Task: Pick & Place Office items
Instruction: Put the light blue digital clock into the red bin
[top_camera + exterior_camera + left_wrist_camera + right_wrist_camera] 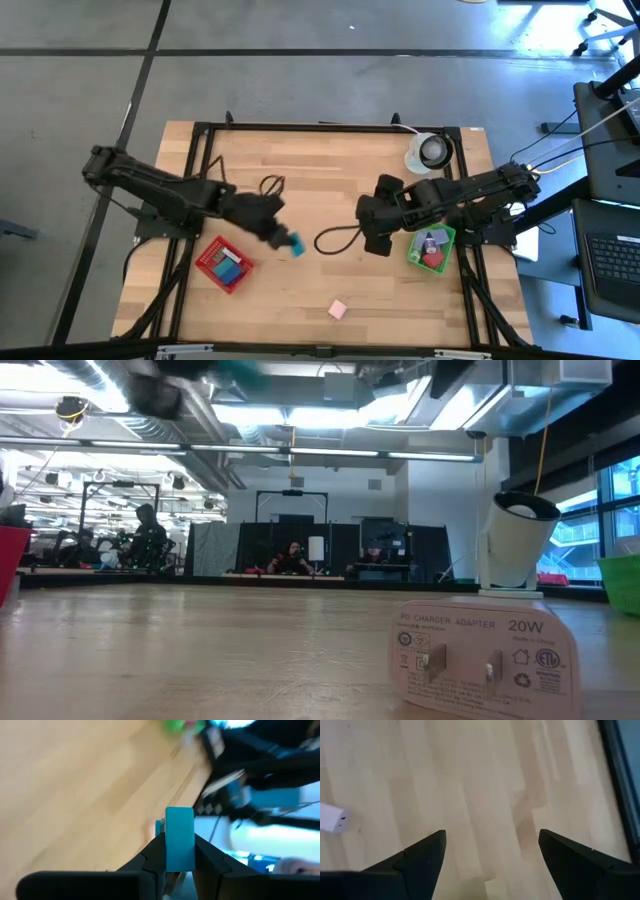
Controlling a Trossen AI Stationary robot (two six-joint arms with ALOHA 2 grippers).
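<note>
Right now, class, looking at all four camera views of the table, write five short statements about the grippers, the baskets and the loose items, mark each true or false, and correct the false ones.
1. The left gripper is shut on a teal block. True.
2. The right gripper holds a pink block. False: it is open and empty over bare wood.
3. The red basket lies on the left arm's side. True.
4. The green basket is empty. False: it holds several small pieces.
5. A pink block sits inside the red basket. False: it lies loose on the table near the front edge.
</note>
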